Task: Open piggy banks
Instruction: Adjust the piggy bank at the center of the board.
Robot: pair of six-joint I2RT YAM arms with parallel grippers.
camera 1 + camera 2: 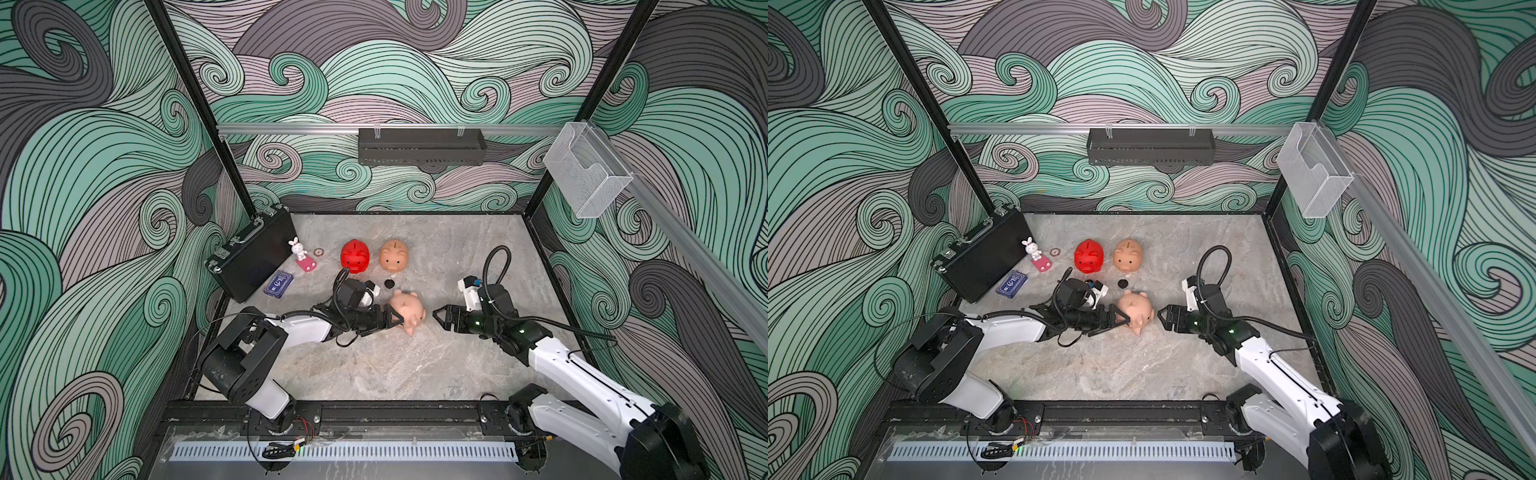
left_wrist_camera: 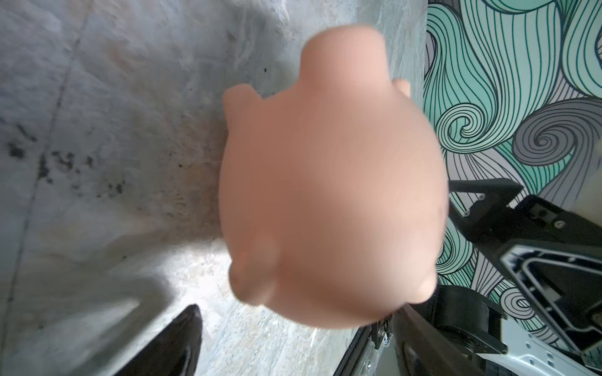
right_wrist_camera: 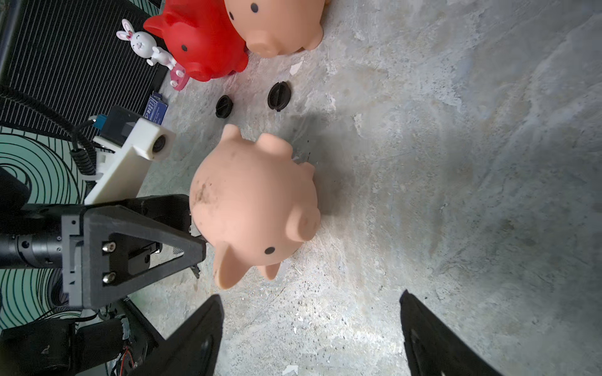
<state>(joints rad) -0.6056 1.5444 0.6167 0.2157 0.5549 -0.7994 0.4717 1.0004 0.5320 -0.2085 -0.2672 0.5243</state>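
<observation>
Right wrist view | blue card point(image 3: 155, 110) print unreadable | left pincer point(image 3: 198, 247) parted against tipped pig point(image 3: 254, 208) | right pincer point(image 3: 311, 325) open, empty

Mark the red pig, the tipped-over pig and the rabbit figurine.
red pig point(image 1: 355, 256), top view, its back.
tipped-over pig point(image 3: 250, 208), right wrist view, its side.
rabbit figurine point(image 1: 1032, 248), top view, its white body.

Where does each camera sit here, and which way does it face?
Top views: high at the front, looking down at both arms and the grey stone-look tabletop.
Left wrist: behind the left gripper, facing the tipped peach-pink plastic piggy bank.
Right wrist: behind the right gripper, facing across the table.
Shared: that tipped pig appears in every view.
</observation>
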